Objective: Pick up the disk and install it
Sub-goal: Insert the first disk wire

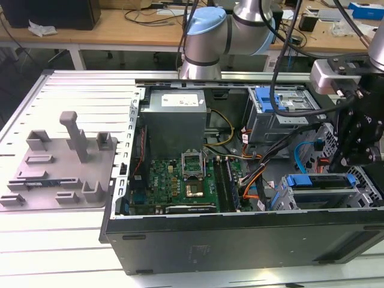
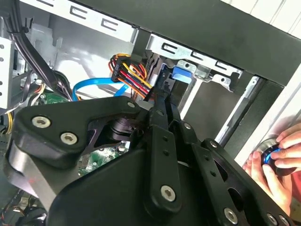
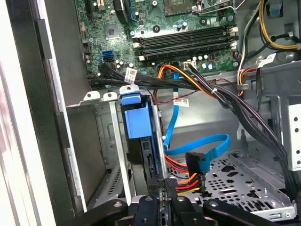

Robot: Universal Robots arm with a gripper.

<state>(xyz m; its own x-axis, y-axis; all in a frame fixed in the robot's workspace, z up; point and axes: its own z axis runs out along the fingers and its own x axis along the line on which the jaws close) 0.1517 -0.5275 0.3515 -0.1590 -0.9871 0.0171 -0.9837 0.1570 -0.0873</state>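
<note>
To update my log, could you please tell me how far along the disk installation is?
Done: the disk stands in the cage, blue rail showing. In hand: the gripper is right at its end. Left: I cannot tell whether it is fully seated.

The disk point(image 1: 324, 180) sits in a grey metal bay inside the open computer case, at the exterior view's right and close to the case's near wall, with blue plastic rails showing along it. In the first wrist view the disk point(image 3: 139, 120) stands on edge between the bay's thin metal walls. Its blue plastic end faces the green circuit board, its dark body is sunk in the slot, and a blue ribbon cable and orange and red wires lie just beside it.
</note>
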